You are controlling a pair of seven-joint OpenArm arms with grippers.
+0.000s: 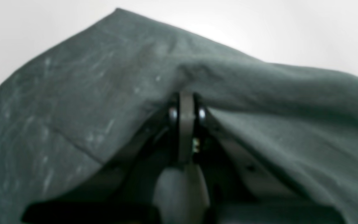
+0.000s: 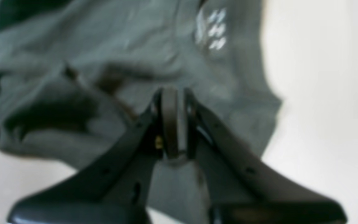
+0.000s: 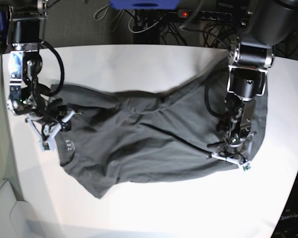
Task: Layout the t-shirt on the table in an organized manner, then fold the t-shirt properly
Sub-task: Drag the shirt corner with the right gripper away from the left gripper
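Pinching t-shirt [image 3: 139, 139]: left hand [image 3: 232, 148]. Empty above it: right hand [image 3: 59, 118].

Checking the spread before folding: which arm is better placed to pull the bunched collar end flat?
The right gripper: it is empty above the t-shirt beside the neck print. The left gripper pinches the far end.

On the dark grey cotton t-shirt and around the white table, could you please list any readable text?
Small white print inside the neck of the dark grey cotton t-shirt: too blurred to read.
"OpenArm": faint lettering on dark equipment beside the white table.
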